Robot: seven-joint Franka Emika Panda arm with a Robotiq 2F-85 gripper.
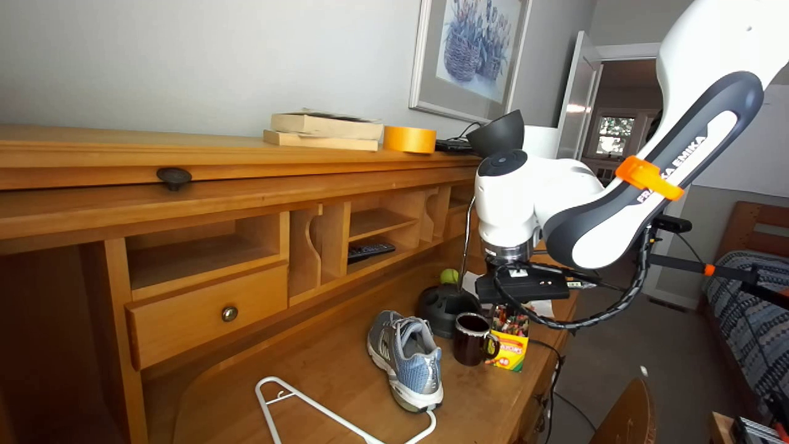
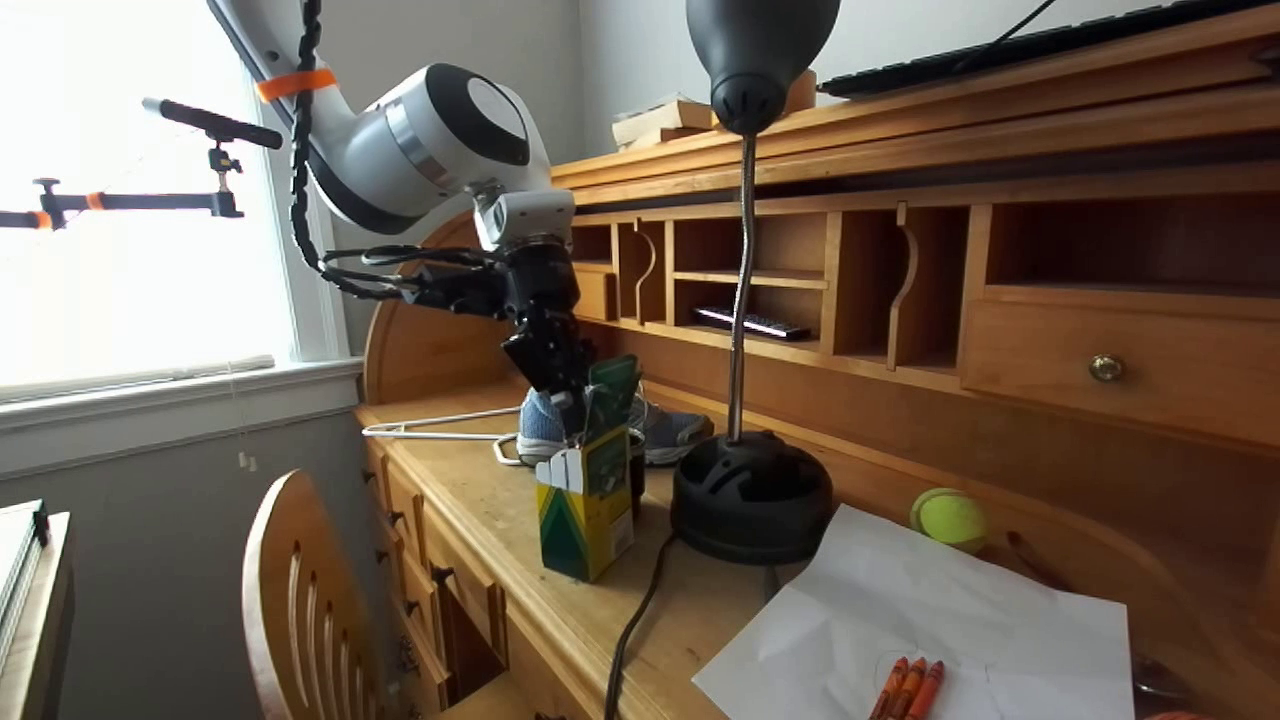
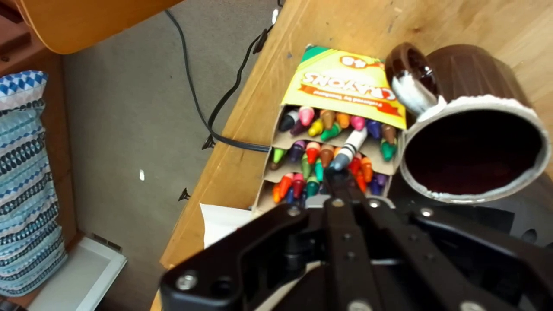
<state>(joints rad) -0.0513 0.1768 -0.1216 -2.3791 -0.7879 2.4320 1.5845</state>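
Nearest, in the wrist view: jaws with hardly a gap between them, right at the tip of a grey crayon (image 3: 351, 146); likely pinching it, but cannot tell for certain. Slants over the rows of an upright, open box (image 3: 345, 82), apparently not yet clear of it nor settled in a row: a move judged about midway, of unclear direction. Still packed inside: many other crayons (image 3: 327, 117). Just beside the box, a mug (image 3: 473, 129); close by, on the worktop (image 1: 327, 364) in both exterior views, a lamp (image 2: 755, 530). Farther off, in an exterior view, three orange-red crayons (image 2: 908, 688) on the paper (image 2: 960, 600), already outside the box.
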